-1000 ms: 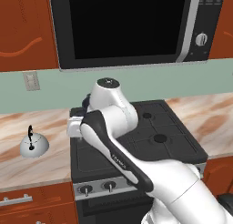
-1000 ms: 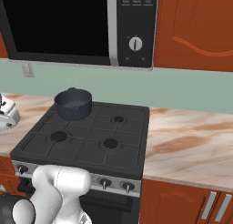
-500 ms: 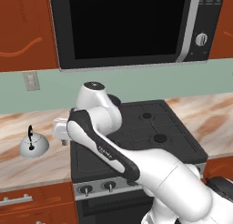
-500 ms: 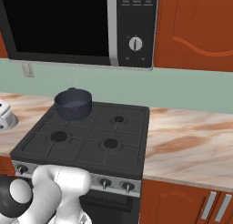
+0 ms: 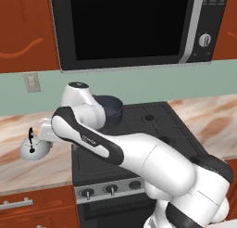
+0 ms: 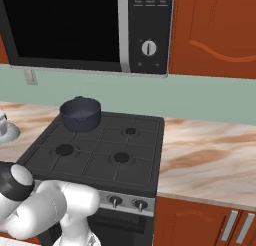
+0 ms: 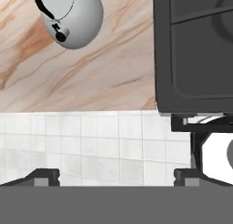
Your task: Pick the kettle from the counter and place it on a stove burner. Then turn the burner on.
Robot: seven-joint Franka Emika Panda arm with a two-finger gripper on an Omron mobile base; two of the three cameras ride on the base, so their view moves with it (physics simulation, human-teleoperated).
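Observation:
The small silvery-white kettle [image 5: 34, 148] with its black handle stands upright on the beige marbled counter [image 5: 28, 169], left of the stove. The right base view cuts the kettle [image 6: 6, 130] off at its left edge. In the hand view the kettle [image 7: 71, 18] lies at the upper left, well away from my open gripper [image 7: 116, 176], which holds nothing. My hand [image 5: 45, 129] hovers just right of the kettle, over the counter's front edge. The widest burner cap [image 6: 65, 150] is at the cooktop's front left, with nothing on it.
A dark blue-grey pot [image 6: 80, 113] sits on the back left burner. The stove knobs [image 5: 110, 189] line the front panel. A microwave [image 5: 129, 23] hangs above the cooktop. The stove's left edge [image 7: 159, 59] borders the counter, and white floor tiles [image 7: 91, 145] show below.
My arm has swung to the left, carrying the hand from over the stove to beside the kettle. The kettle and pot have not moved.

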